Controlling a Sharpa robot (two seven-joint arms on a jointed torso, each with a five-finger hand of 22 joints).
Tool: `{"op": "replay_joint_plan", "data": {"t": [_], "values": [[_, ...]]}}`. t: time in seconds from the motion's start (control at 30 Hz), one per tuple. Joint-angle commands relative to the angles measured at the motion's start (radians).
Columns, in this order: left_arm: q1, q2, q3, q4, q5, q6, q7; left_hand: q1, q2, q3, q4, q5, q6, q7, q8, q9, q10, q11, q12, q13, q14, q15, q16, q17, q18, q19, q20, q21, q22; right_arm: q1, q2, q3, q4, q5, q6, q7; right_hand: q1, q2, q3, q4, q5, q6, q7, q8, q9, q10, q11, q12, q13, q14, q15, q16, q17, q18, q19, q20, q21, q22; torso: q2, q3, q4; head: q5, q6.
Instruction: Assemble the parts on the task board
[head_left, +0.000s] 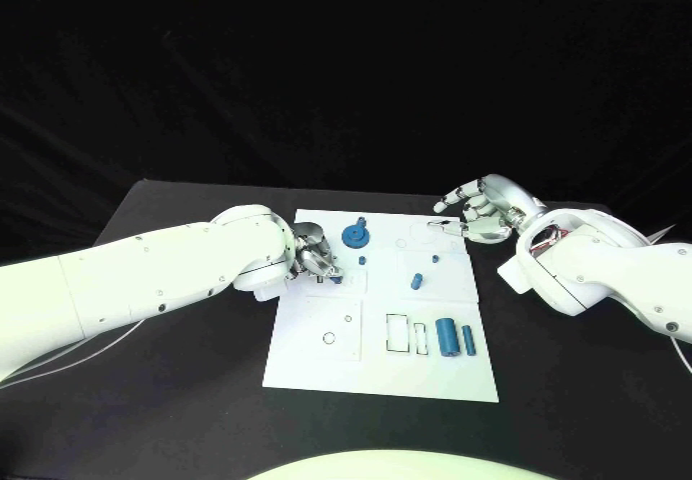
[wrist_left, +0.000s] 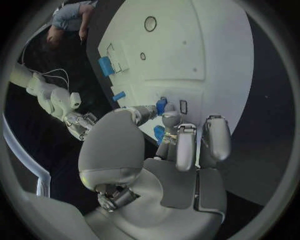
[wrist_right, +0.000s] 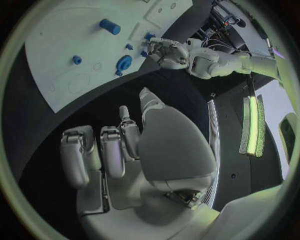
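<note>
Black table under the white board (head_left: 378, 370); my left hand (head_left: 317, 257), frame centre-left, pinches a small blue part (wrist_left: 161, 106), my right hand (head_left: 483, 210) curled, holding nothing. I judge the part light, stiff and slick, best nipped at its sides.

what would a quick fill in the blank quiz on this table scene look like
1. The task board is coloured ____.
2. The hand at the board's edge, touching a small blue part, is the robot's ____ hand.
3. The right hand holds ____.
4. The two blue cylinders lie side by side on the board's ____ side, the robot's own.

Missing words: white; left; nothing; right
</note>
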Motion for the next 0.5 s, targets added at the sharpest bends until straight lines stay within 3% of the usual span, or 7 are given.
{"op": "replay_joint_plan", "data": {"t": [0.03, 0.5], "values": [[-0.001, 0.002, 0.0, 0.0, -0.01, 0.017, -0.006, -0.007, 0.003, 0.224, -0.218, 0.005, 0.007, -0.001, 0.003, 0.002, 0.007, -0.001, 0.002, 0.001, 0.074, -0.006, 0.004, 0.187, -0.014, 0.005, -0.002, 0.005, 0.0, -0.001, 0.0, 0.0, 0.0, -0.007, 0.013, 0.006, -0.008, 0.006, 0.006, -0.002, 0.003, -0.007, -0.001, 0.004, 0.001, -0.006, 0.001, -0.004, 0.08, 0.098, -0.009, -0.003, 0.23, -0.007, 0.104, -0.006, 0.006, 0.263, 0.0, -0.0002, 0.0002, 0.0, -0.001], [-0.001, 0.011, 0.0, -0.01, -0.001, 0.041, -0.005, -0.018, -0.002, 0.232, -0.219, 0.006, 0.013, -0.003, 0.003, 0.003, 0.017, -0.003, 0.01, 0.011, 0.076, -0.008, 0.006, 0.191, -0.014, 0.007, -0.004, 0.006, 0.003, -0.001, 0.001, 0.0, 0.0, -0.007, 0.013, 0.007, -0.008, 0.006, 0.006, -0.002, 0.003, -0.007, -0.001, 0.004, 0.001, -0.006, 0.001, -0.004, 0.08, 0.098, -0.009, -0.003, 0.23, -0.007, 0.104, -0.006, 0.006, 0.263, 0.0, 0.001, -0.0008, 0.0, -0.007]]}}
